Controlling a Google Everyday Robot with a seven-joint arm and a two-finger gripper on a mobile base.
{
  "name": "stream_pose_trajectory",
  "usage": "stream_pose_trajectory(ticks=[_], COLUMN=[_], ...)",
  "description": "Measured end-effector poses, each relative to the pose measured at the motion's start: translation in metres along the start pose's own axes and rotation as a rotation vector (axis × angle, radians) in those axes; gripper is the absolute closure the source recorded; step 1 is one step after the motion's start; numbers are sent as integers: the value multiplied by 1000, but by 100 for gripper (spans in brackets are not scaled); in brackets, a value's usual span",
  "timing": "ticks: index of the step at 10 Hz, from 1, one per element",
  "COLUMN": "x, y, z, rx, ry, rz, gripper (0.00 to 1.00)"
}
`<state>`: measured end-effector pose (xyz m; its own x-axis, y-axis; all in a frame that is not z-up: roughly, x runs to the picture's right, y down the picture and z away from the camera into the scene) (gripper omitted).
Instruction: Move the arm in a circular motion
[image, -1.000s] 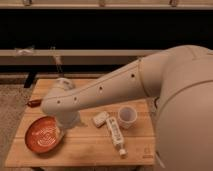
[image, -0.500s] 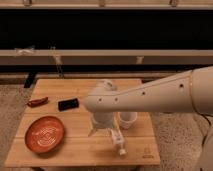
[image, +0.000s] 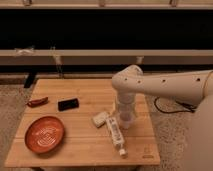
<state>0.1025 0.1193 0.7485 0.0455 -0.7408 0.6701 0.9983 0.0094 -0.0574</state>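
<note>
While elbow-high, arm (image: 165, 87), end effector (image: 124, 117) low over table (image: 75, 147).

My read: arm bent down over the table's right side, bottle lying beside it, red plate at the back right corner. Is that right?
Not quite. The camera view shows the plate at the front left of the table, not the back right. The rest holds: the arm bends down over the right side, its gripper low over the tabletop, and the bottle lies just beside it.
</note>
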Motion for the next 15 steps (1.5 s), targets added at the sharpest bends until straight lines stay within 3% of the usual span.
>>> stream_pose_trajectory(ticks=[2,5,9,13,15], x=[44,82,130,161,165], y=[1,-33,-124,-214,-262], z=[-17,-32,-57,-80,-88], rx=[-24,-25,-13,-10,-6], ry=[22,48,95,137,153], rz=[13,-10,-121,-264,-363], gripper=[20,20,20,20,20])
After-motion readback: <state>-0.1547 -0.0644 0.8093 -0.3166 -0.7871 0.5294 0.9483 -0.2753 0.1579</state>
